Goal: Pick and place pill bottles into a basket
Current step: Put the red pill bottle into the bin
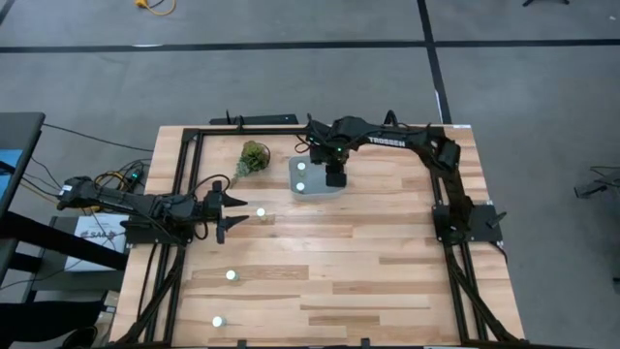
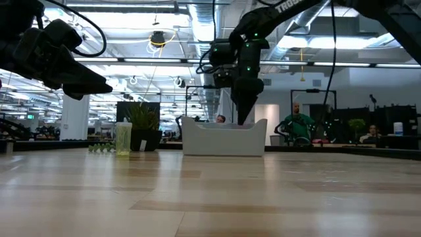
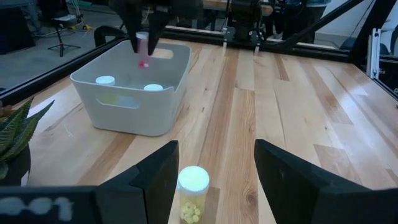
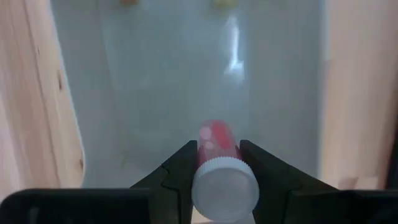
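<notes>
From above, the right gripper [image 1: 334,178] hangs over the translucent pale blue-grey rectangular basket [image 1: 315,190], which sits toward twelve o'clock on the light wooden bench [image 1: 387,252] and already holds two white caps; the left gripper [image 1: 232,211] waits with a white-capped pill bottle [image 1: 261,212] just beside it at three o'clock. At bench height, the right gripper points straight down into the basket. From the left wrist, that arm's gripper stands open with the yellow-filled bottle upright on the bench beyond and below its fingertips, untouched. From the right wrist, the gripper is clamped on a white-capped pink-filled pill bottle [image 4: 219,171], its long axis aimed down at the basket floor, so letting go should drop it inside.
</notes>
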Tool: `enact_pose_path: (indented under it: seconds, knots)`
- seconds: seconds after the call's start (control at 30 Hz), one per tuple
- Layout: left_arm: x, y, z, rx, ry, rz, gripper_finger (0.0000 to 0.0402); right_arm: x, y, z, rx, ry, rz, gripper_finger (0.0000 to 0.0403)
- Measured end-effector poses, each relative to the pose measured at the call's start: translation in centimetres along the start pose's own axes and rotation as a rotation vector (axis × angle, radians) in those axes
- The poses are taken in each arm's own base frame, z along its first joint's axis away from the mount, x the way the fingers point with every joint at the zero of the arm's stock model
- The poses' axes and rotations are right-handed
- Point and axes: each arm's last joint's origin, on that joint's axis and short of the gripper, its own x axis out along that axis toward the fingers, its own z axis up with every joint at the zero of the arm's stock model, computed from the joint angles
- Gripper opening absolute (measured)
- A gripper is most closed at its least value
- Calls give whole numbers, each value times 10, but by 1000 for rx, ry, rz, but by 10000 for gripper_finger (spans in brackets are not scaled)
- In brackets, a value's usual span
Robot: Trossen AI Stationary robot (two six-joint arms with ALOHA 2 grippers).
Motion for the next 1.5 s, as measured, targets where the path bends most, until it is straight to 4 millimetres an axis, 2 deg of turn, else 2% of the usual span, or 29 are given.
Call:
enact_pose_path:
  seconds: [0.77, 1.03, 1.5]
  knots:
    - [0, 0, 0, 1, 2, -7, 199, 4, -17, 0, 47, -66, 19, 109]
    - [0, 0, 0, 1, 1, -8, 199, 26, -18, 2, 47, -28, 35, 109]
    - [0, 0, 0, 1, 2, -8, 199, 28, -23, 0, 67, -50, 21, 109]
